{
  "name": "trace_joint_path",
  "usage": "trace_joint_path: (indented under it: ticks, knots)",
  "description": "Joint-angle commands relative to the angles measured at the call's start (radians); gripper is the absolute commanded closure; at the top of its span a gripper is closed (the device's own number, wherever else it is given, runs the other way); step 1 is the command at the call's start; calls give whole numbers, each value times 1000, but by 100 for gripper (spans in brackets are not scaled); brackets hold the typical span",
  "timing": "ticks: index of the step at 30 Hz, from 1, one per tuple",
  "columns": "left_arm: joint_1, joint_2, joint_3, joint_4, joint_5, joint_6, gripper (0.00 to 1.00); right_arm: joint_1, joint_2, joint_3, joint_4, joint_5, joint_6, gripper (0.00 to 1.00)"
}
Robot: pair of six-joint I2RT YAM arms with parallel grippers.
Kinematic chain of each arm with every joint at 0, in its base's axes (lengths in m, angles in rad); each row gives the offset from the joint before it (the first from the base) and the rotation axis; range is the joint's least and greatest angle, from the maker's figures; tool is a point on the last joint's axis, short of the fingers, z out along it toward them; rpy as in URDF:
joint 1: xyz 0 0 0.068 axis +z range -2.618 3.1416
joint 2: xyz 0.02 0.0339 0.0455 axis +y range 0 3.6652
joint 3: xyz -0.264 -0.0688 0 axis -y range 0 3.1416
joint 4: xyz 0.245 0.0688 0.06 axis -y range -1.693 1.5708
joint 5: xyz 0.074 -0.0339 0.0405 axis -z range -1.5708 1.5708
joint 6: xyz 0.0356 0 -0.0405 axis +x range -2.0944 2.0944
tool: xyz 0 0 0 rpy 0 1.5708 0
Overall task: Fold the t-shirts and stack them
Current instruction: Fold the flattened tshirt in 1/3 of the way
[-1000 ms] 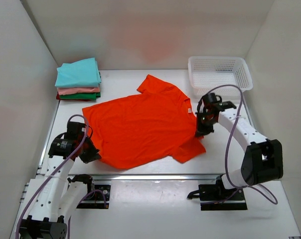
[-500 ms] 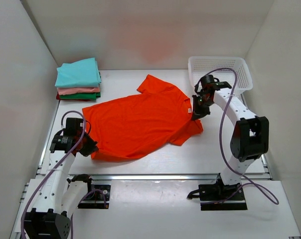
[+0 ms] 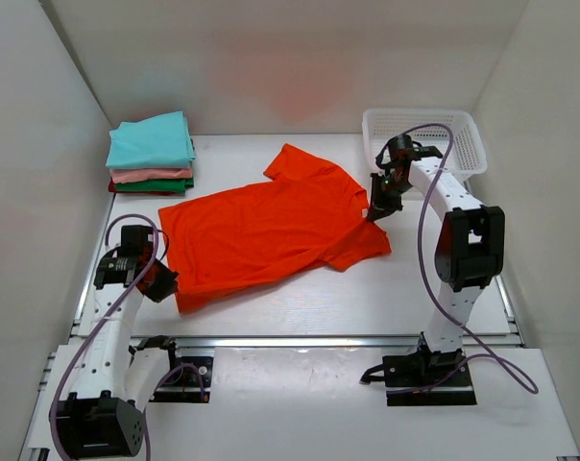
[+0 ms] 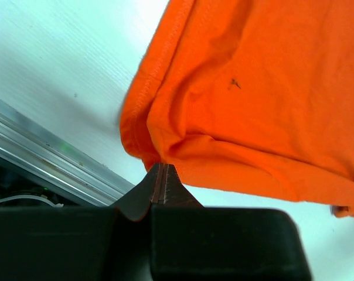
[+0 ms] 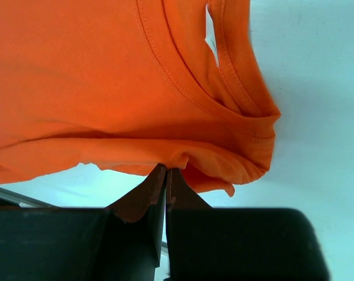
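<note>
Seen from above: the orange-red t-shirt point(image 3: 271, 235) spread on the table point(image 3: 300, 307), pinched at its near-left corner by the left gripper point(image 3: 163, 285) and at the collar side by the right gripper point(image 3: 376, 209), with the folded t-shirts point(image 3: 152, 154) stacked far left and a white basket point(image 3: 420, 115) far right. Shown only by the wrist views: both pairs of jaws pressed fully together on bunched orange cloth, a hem fold on the left, fabric just beneath the ribbed neckline point(image 5: 241, 82) on the right.

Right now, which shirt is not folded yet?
The orange shirt, lying spread open; the others sit folded in a stack at the back left.
</note>
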Motion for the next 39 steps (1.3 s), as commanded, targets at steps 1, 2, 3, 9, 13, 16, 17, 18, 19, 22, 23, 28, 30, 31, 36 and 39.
trace_joint_path:
  ticks: [1,2,3,9,13,16,17,18,19,22,23,28,30,31,36,39]
  knots:
    - [31,14,11,14,-48,-7,100,-1,28,50,2,-24,6,100]
    - [30,22,19,14,-55,-5,100,-10,30,55,0,-22,-6,100]
    - [36,22,23,12,-53,-5,100,-14,33,55,3,-27,-5,100]
    - [54,66,19,49,-68,7,100,-34,64,85,8,-44,-8,100]
    - [69,86,10,67,-67,15,100,-41,90,128,8,-55,-11,100]
    - [69,110,11,89,-32,38,100,-34,111,150,6,-67,-8,100]
    - [62,118,7,94,-1,47,100,-33,116,159,5,-65,-11,99]
    - [56,144,11,92,34,62,100,-33,120,162,8,-68,-9,100]
    - [36,153,-1,98,57,76,99,-36,126,165,8,-68,-6,100]
    - [-30,229,-16,95,160,91,49,-28,137,177,3,-68,-6,100]
    - [-71,239,-27,110,206,96,51,-27,143,180,8,-68,0,100]
    - [-159,259,-64,132,257,82,53,-8,142,170,9,-61,-9,100]
    - [-174,261,-87,138,260,87,50,-2,131,159,14,-55,-9,100]
    - [-184,264,-88,141,255,85,50,5,130,153,12,-58,-8,100]
    - [-214,275,-115,111,245,74,46,15,123,150,18,-52,-6,100]
    - [-249,293,-113,98,248,82,47,22,122,141,18,-50,-5,99]
